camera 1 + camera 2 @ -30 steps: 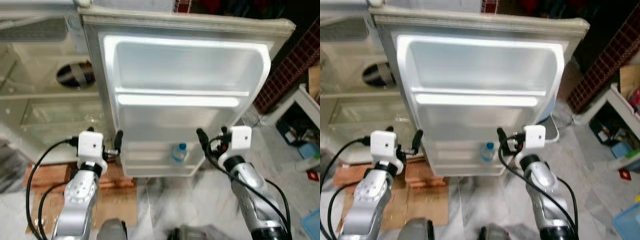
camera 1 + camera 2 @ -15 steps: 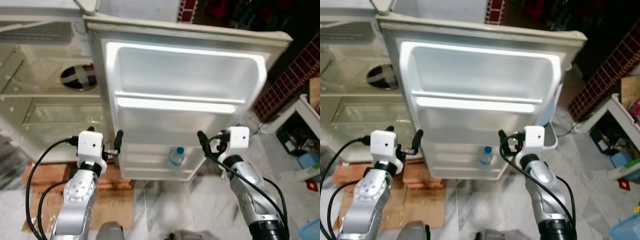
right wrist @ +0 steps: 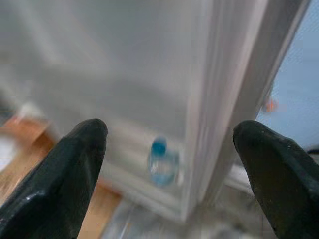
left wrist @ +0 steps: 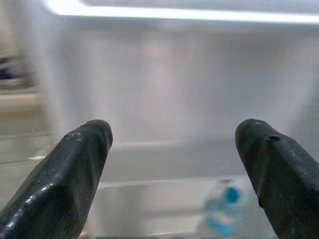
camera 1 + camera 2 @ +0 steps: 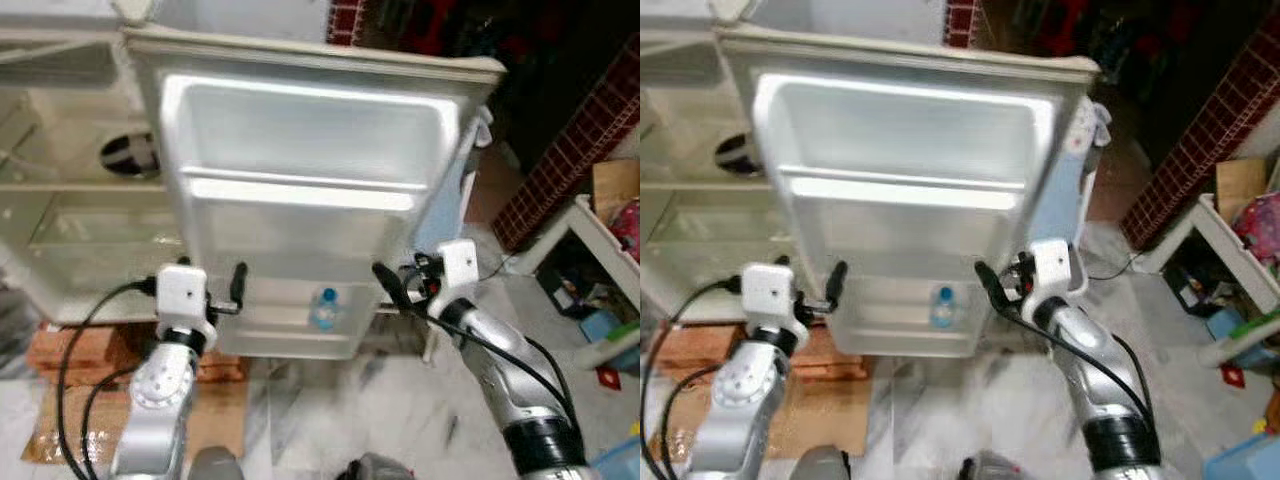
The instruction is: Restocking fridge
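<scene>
The fridge door (image 5: 300,130) stands open and faces me, with white shelves moulded into it. A small clear water bottle (image 5: 323,308) with a blue cap stands upright in its bottom shelf. My left gripper (image 5: 238,283) is open and empty at the door's lower left edge. My right gripper (image 5: 384,281) is also open and empty, just off the door's lower right edge. The left wrist view looks between its open fingers (image 4: 79,164) at the bottle (image 4: 223,217). The right wrist view shows the bottle (image 3: 161,163) beyond the door's edge.
The fridge's inside (image 5: 70,200), with glass shelves, lies to the left behind the door. The fridge rests on stacked red bricks (image 5: 75,350), with cardboard (image 5: 60,440) on the marble floor. A white table (image 5: 610,230) and a brick wall (image 5: 570,140) are on the right.
The whole picture has slid to the left, so the camera has turned right. Both grippers stay open by the door's lower corners and the bottle has not moved.
</scene>
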